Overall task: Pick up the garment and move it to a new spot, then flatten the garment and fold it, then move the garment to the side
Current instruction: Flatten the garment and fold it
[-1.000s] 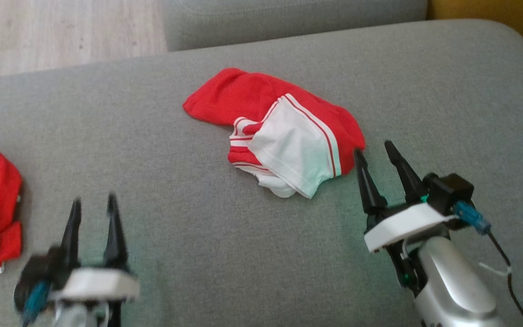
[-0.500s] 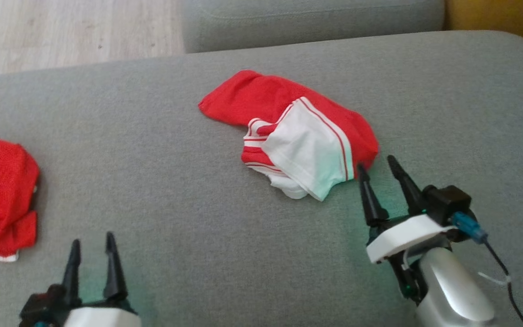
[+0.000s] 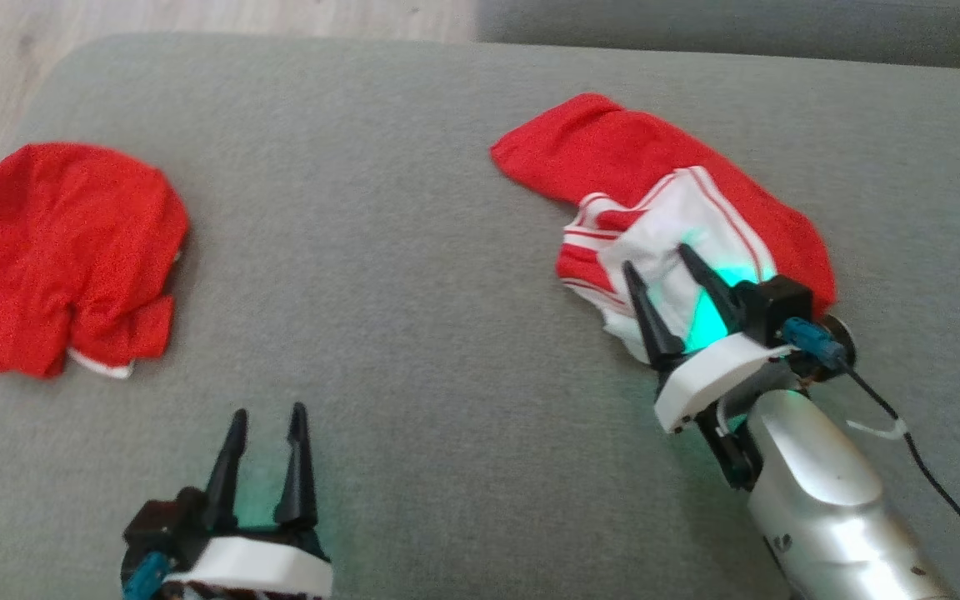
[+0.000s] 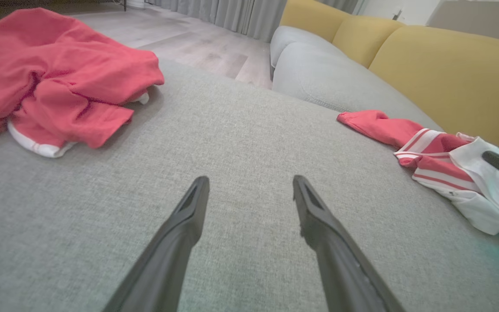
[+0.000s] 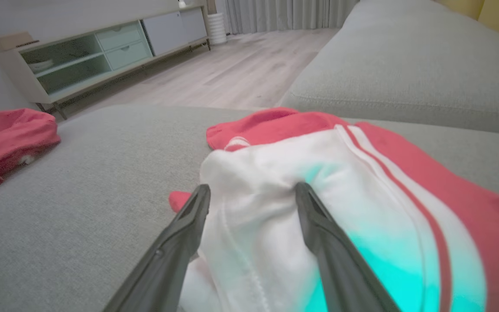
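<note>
Red-and-white garment: lying crumpled at the upper right of the head view, on the grey sofa cushion
Right gripper: hanging over the white panel of that piece, fingers standing apart, clamping nothing; contact with the cloth unclear; green light glowing on the fabric
Left gripper: hovering at the lower left above bare cushion, fingers spread apart
Plain red garment: lying bunched at the far left, well apart

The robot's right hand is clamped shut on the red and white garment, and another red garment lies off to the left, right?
No: the right hand is open, fingers spread over the red and white garment, as the right wrist view shows. The other red garment does lie to the left.
</note>
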Robot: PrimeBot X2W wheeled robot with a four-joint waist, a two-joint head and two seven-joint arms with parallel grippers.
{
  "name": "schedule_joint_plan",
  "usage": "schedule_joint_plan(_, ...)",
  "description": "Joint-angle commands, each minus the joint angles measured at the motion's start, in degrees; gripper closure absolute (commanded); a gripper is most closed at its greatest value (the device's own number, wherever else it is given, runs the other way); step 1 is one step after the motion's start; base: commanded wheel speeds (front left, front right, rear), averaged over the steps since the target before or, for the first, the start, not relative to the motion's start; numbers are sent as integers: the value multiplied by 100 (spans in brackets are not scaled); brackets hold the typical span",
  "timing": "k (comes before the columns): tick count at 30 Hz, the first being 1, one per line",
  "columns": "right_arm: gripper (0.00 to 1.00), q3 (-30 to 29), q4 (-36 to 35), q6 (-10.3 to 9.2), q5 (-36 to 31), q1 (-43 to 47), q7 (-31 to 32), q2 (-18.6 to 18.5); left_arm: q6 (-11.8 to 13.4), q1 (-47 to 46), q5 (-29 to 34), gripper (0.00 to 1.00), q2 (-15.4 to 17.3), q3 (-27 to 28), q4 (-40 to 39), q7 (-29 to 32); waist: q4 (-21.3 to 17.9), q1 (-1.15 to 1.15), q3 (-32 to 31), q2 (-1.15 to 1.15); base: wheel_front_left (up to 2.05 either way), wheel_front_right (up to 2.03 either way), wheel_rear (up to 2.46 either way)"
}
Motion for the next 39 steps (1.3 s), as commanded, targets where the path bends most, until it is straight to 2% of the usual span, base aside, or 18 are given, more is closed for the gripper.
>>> schedule_joint_plan(1, 0, 6, -111, -4, -54, -212, -22, 72, -24, -262, -74, 0, 17, 102, -127, -30, 221, -1, 170, 0, 0, 0, 0)
schedule_joint_plan(2, 0, -62, -84, -4, -93, -225, -22, 72, -24, -282, -91, 0, 16, 64, -130, -30, 256, -1, 194, 0, 0, 0, 0)
schedule_joint_plan(4, 13, -141, -100, -4, -152, -200, -22, 72, -26, -300, -111, 0, 16, 3, -127, -30, 291, -1, 223, 0, 0, 0, 0)
schedule_joint_plan(5, 25, -153, -122, -4, -153, -172, -22, 72, -26, -301, -118, 0, 16, -10, -126, -30, 296, -1, 231, 0, 0, 0, 0)
schedule_joint_plan(6, 27, -163, -148, -4, -167, -144, -22, 72, -27, -300, -126, 0, 16, -11, -127, -30, 295, -1, 237, 0, 0, 0, 0)
schedule_joint_plan(9, 42, -169, -233, -4, -193, -50, -22, 72, -28, -284, -128, 0, 16, -10, -119, -30, 262, -1, 234, 0, 0, 0, 0)
schedule_joint_plan(11, 65, -186, -280, -4, -197, -11, -22, 72, -29, -288, -127, 0, 16, -16, -117, -30, 228, -1, 234, 0, 0, 0, 0)
schedule_joint_plan(12, 92, -180, -311, -4, -195, 2, -22, 72, -29, -297, -124, 0, 16, -31, -116, -30, 213, -1, 233, 0, 0, 0, 0)
schedule_joint_plan(13, 100, -170, -367, -4, -185, 15, -22, 72, -30, -306, -123, 0, 16, -45, -115, -30, 200, -1, 232, 0, 0, 0, 0)
schedule_joint_plan(19, 100, -153, -643, -4, -80, 75, -22, 72, -32, -322, -201, 0, 16, -80, -59, -30, 155, -1, 133, 0, 0, 0, 0)
schedule_joint_plan(23, 100, 33, -1328, -4, 236, -13, -22, 72, -33, -262, -226, 0, 16, -122, -15, -30, 179, -1, -3, 0, 0, 0, 0)
schedule_joint_plan(27, 100, 537, -2253, -4, 698, -461, -22, 72, -33, -143, -240, 0, 16, -138, 63, -30, 248, -1, -221, 0, 0, 0, 0)
schedule_joint_plan(32, 100, 1016, -2941, -4, 1419, -1459, -22, 72, -34, 14, -316, 0, 16, -253, 160, -30, 518, -1, -499, 0, 0, 0, 0)
schedule_joint_plan(34, 100, 1003, -3021, -4, 1527, -1673, -22, 72, -34, 48, -334, 0, 16, -285, 184, -30, 592, -1, -545, 0, 0, 0, 0)
schedule_joint_plan(39, 100, 271, -3008, -4, 1722, -2529, -22, 72, -34, 216, -289, 0, 16, -398, 330, -30, 946, -1, -714, 0, 0, 0, 0)
